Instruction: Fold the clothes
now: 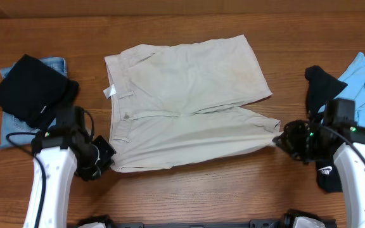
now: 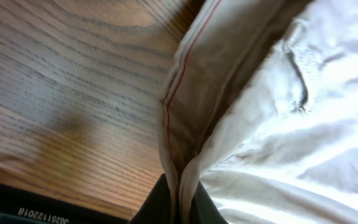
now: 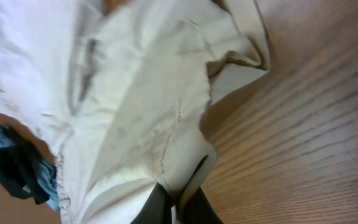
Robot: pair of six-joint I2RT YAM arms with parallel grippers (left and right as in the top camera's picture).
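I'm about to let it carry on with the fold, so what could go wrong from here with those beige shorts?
The left gripper and right gripper each pinch only a thin edge of the beige fabric shorts, so cloth could slip out mid-fold. The near leg is rumpled, so the fold may land crooked. A black garment lies close beside the right gripper, which might drag it.

From my station, all I see apart from the job is some other clothes and the wooden table [image 1: 189,196], brown with a bold wavy grain. On my left wrist feed, a dark strip [image 2: 17,200] with small white printed characters borders the wood.
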